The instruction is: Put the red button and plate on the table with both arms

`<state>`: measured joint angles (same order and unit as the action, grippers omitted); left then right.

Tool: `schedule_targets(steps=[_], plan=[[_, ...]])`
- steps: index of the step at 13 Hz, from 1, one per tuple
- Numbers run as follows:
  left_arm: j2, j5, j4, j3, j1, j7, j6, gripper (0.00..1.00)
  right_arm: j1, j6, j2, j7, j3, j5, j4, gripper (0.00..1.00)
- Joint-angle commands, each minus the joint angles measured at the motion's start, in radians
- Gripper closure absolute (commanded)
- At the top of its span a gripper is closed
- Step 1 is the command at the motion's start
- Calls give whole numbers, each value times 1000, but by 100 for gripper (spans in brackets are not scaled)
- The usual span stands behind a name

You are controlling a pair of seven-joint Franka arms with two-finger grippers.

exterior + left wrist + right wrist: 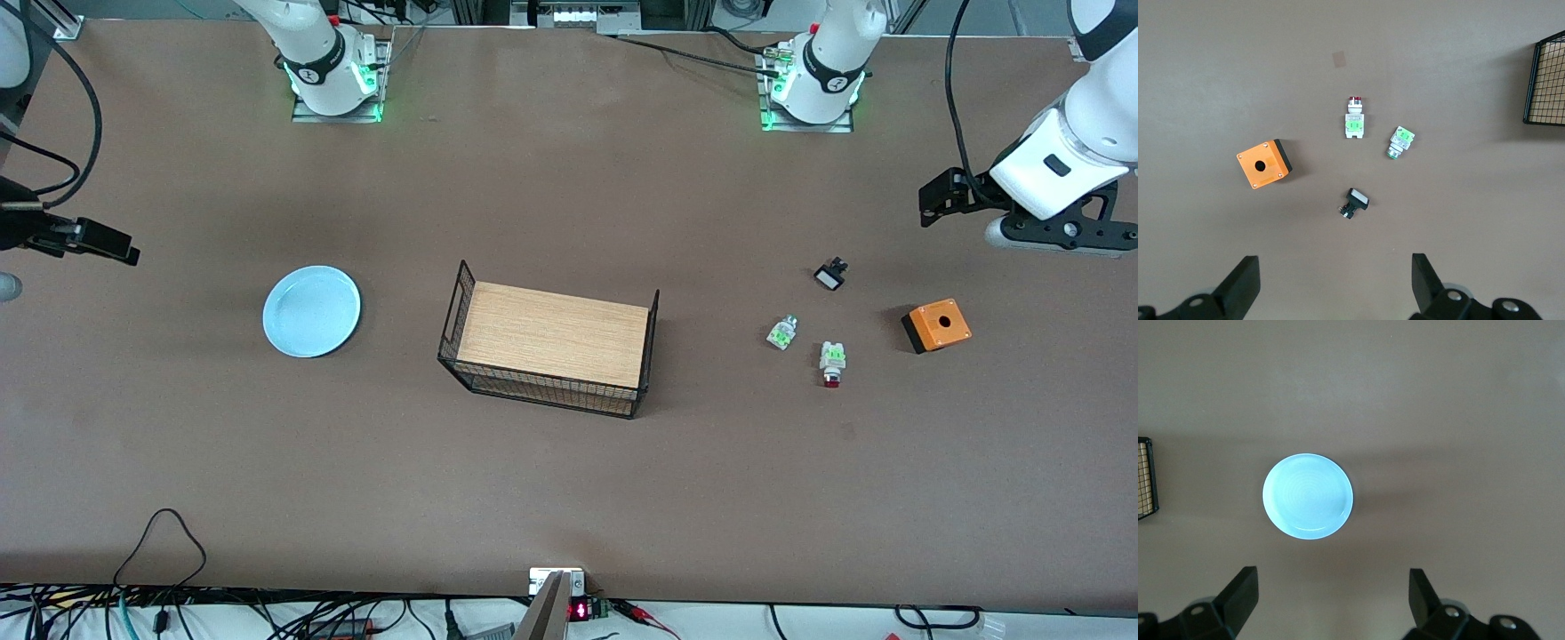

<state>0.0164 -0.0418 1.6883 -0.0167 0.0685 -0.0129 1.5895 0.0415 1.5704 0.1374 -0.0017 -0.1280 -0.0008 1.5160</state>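
Observation:
The red button [832, 364] lies on the brown table [569, 498] toward the left arm's end, its red cap pointing toward the front camera. It also shows in the left wrist view [1354, 120]. My left gripper [932, 203] is open and empty, up in the air over the table near that end; in its wrist view the gripper [1335, 280] hangs wide apart above bare table. The pale blue plate [311, 311] lies flat on the table toward the right arm's end and shows in the right wrist view [1307, 495]. My right gripper [120, 251] is open and empty, in the air beside the plate [1331, 590].
A wood-floored black wire basket [551, 342] stands mid-table between the plate and the button. Beside the button lie a white-green piece without red tip [781, 332], a small black-and-white part [829, 276] and an orange box with a hole [936, 325].

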Motion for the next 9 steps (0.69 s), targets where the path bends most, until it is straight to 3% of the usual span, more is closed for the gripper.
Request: schedule_targets(steps=[1, 9], plan=[[5, -29, -16, -2, 7, -16, -23, 0, 0, 14, -50, -23, 5, -1, 43, 0], [4, -30, -21, -2, 7, -16, -36, 0, 3, 11, -44, -11, 7, 5, 27, 0]])
